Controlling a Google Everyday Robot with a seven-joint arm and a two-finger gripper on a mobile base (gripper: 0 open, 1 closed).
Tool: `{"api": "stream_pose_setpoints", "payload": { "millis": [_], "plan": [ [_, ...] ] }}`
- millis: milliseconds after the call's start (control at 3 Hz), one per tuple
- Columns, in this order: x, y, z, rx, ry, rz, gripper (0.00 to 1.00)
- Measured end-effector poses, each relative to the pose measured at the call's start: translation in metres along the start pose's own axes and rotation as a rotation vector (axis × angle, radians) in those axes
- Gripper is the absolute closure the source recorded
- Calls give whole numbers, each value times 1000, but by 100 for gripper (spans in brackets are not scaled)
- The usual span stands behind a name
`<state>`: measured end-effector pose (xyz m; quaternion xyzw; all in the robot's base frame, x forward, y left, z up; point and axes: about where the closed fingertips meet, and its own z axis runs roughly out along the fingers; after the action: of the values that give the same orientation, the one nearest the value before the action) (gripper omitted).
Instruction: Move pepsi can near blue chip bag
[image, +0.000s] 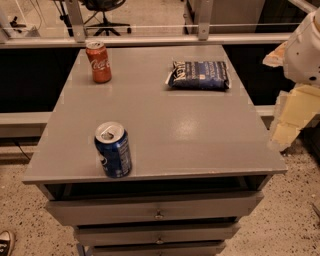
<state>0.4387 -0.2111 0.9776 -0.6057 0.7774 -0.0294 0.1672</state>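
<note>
Grey table (175, 125) carries the pepsi can (113, 150) front left, well apart from the blue chip bag (199, 75). The gripper (292, 117) hangs beyond the right edge, fully open; judged next: reaching for the can.

Pincer (292, 117) cropped at right edge, shoe (5, 242) cropped

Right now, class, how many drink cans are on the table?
2. The pepsi can stands near the front left edge; the Coke can stands at the back left corner. None seems hidden. The gripper is off the table's right side.
</note>
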Motion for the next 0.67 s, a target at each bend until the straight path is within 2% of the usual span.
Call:
{"api": "stream_pose_setpoints", "payload": {
  "millis": [333, 667],
  "plan": [
    [-22, 9, 12, -39, -84, 1, 0],
    [-68, 33, 57, -133, -272, -2, 0]
  ]
}}
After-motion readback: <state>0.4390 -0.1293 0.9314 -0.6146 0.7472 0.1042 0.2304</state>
